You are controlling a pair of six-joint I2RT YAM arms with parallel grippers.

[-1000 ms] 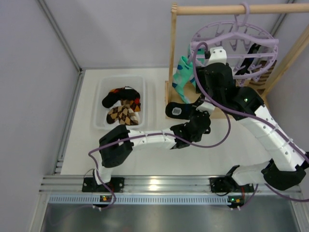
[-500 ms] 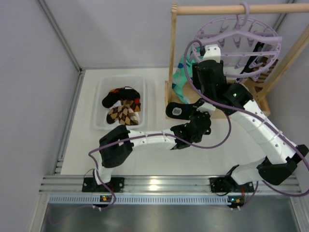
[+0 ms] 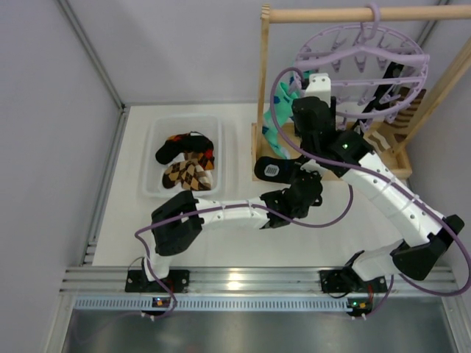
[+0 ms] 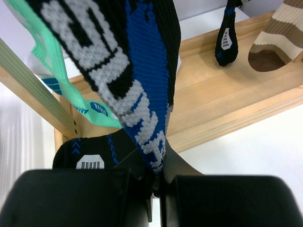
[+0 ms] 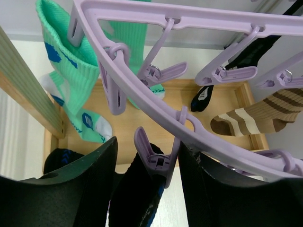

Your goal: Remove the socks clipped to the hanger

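The clear plastic tub (image 3: 184, 123) sits at the left centre of the overhead view. It contains the brown-orange argyle socks (image 3: 189, 173).

At the centre of the overhead view, the left gripper (image 4: 155, 178) sits low in front of the wooden frame (image 3: 263, 73). Its jaws are fully closed, pinching the lower edge of a black sock with blue and grey-white lettering (image 4: 135, 80). In the left wrist view this sock runs from the fingers up to the top of the frame. The flat wooden base board (image 4: 222, 99) lies behind it.

Right of centre, the right gripper (image 5: 147, 163) is raised to the underside of the round lavender plastic hanger (image 5: 213, 144), which hangs by its hook from the top rail. Its jaws are partly open and straddle one lavender clip (image 5: 150, 153). A gap shows at the left finger. That clip holds black sock fabric.

A mint-green patterned sock (image 5: 71, 75) hangs at the upper left of the right wrist view. A second black sock (image 5: 202, 101) and a brown striped sock (image 5: 246, 118) hang at the right.
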